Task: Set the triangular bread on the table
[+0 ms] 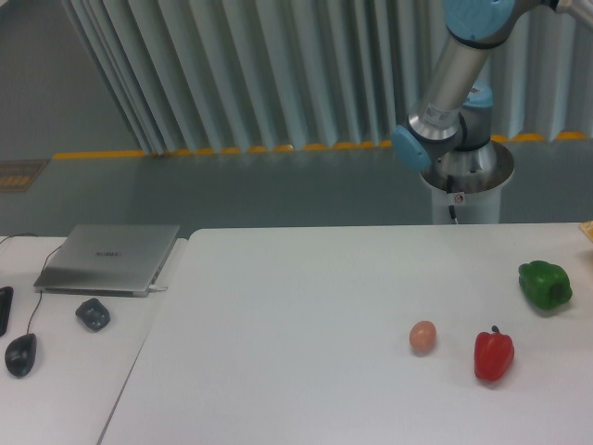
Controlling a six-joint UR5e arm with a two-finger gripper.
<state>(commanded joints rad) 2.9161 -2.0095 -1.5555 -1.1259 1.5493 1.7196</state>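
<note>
Only a golden sliver, likely the triangular bread (587, 230), is seen at the frame edge just beyond the green pepper (545, 284) on the table (296, 334); the gripper is out of view, its jaws unjudgeable.

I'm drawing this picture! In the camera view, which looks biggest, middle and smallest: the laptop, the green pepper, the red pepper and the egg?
1. Laptop, by far the biggest.
2. Green pepper and red pepper: they look about alike, so I won't rank them.
3. Egg, the smallest.
</note>
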